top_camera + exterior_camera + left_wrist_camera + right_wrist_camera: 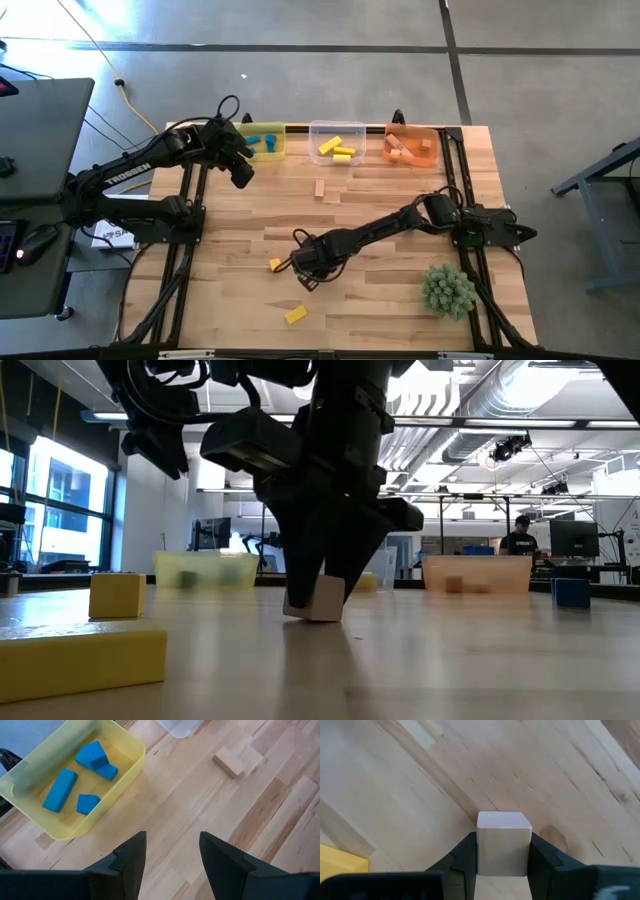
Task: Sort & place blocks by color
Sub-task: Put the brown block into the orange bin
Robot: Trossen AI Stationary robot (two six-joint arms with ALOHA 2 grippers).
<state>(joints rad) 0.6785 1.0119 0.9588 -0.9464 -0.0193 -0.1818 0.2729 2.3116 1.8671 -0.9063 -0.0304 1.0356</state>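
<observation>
— What does the room look like beyond the table?

— Grey concrete floor (330,75), crossed by dark seams. Tall windows (55,495) on one side, bright with daylight.

— And overhead?

— Exposed ducts (520,400) and strip lights (an open industrial ceiling). A person (520,538) sits at a monitor (572,538) far back.

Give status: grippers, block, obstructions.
Right gripper shut on plain wood cube, low on table. Left gripper open, near yellow bin. Nothing in the way.
</observation>
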